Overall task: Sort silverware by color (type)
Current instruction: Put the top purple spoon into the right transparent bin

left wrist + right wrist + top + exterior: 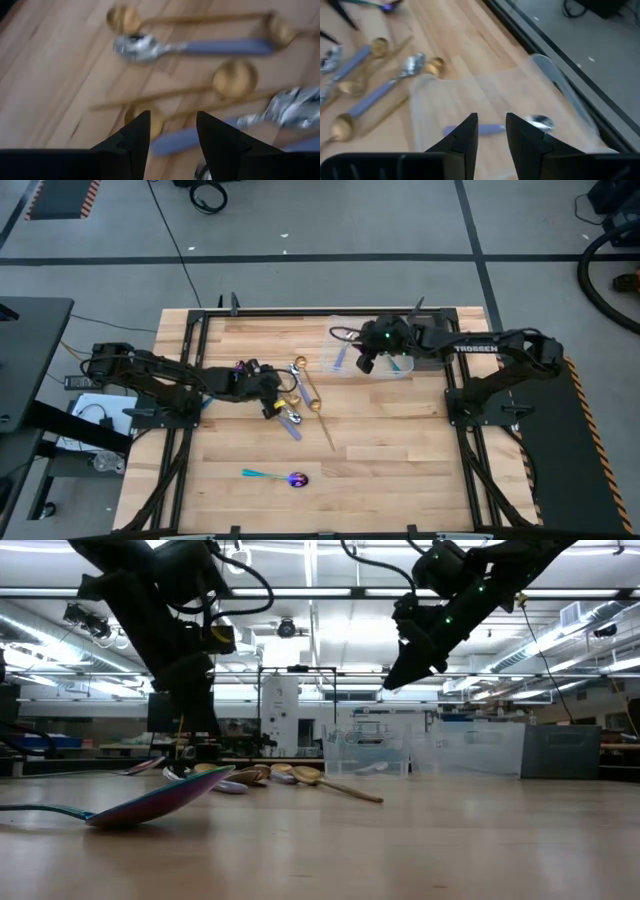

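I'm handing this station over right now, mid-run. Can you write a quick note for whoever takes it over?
Left gripper: open, empty, low over the mixed pile of gold and blue-handled silver spoons at table centre.
Right gripper: open, empty, above the clear tray at the back of the table.
Done: one blue-handled silver spoon and one iridescent spoon lie in the tray.
Left: the pile, plus two iridescent purple spoons, one lying alone near the front edge and one partly under the left arm. No gold spoon shows in the tray yet.
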